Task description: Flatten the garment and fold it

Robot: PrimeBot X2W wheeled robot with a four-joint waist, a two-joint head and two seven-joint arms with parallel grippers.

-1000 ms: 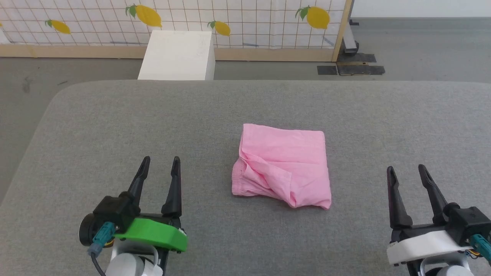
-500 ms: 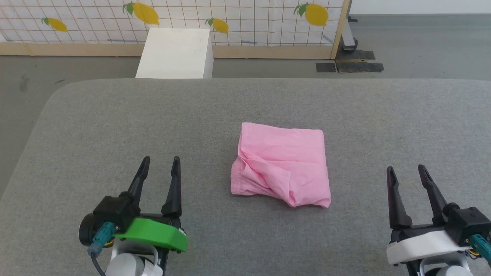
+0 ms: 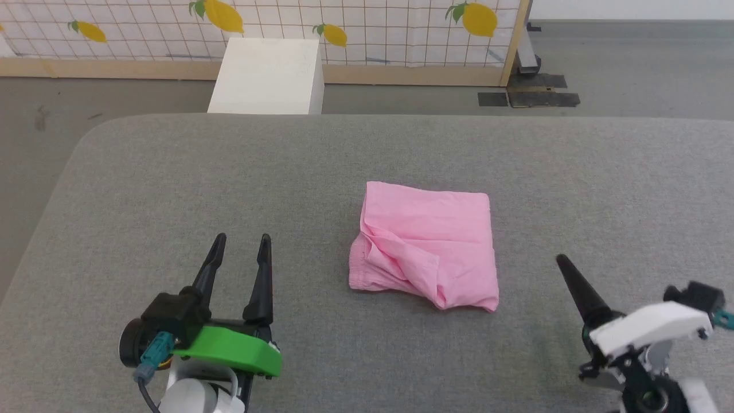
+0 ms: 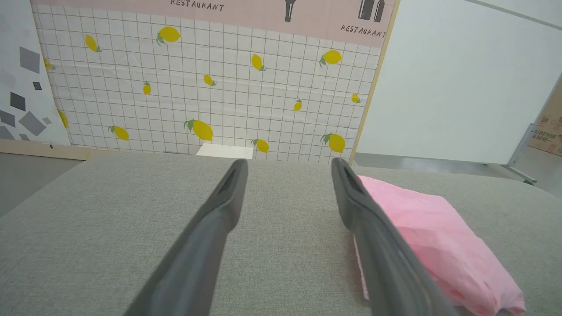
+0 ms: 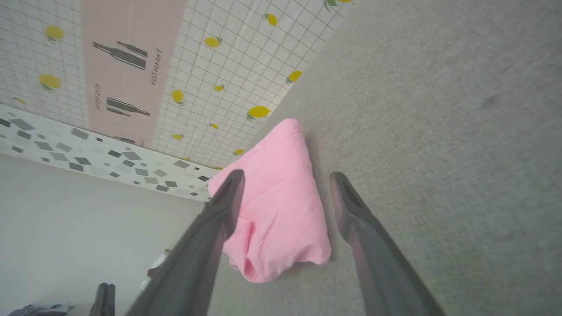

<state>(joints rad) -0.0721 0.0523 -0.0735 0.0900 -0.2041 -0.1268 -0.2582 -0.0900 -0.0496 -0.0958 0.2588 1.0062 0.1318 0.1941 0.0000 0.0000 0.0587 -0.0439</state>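
Note:
The garment (image 3: 424,246) is a light pink cloth lying in a rough square at the middle of the grey table (image 3: 172,172), rumpled along its near-left side. My left gripper (image 3: 242,240) stands open to its near left, well apart from it, fingers pointing away from me. In the left wrist view the garment (image 4: 421,237) lies to the right of the open left gripper (image 4: 288,163). My right gripper (image 3: 565,264) is rolled on its side at the near right, pointing toward the cloth. The right wrist view shows the right gripper (image 5: 286,175) open, with the garment (image 5: 281,193) just beyond its tips, untouched.
A white box (image 3: 266,74) stands on the floor beyond the table's far edge. Behind it runs a lemon-print panel (image 3: 367,28) with a wooden frame. Dark floor plates (image 3: 527,98) lie at the back right. The table's far-left corner is rounded.
My right gripper has rolled onto its side and swung left toward the garment. The left gripper and the cloth have stayed put. The head camera shifted slightly.

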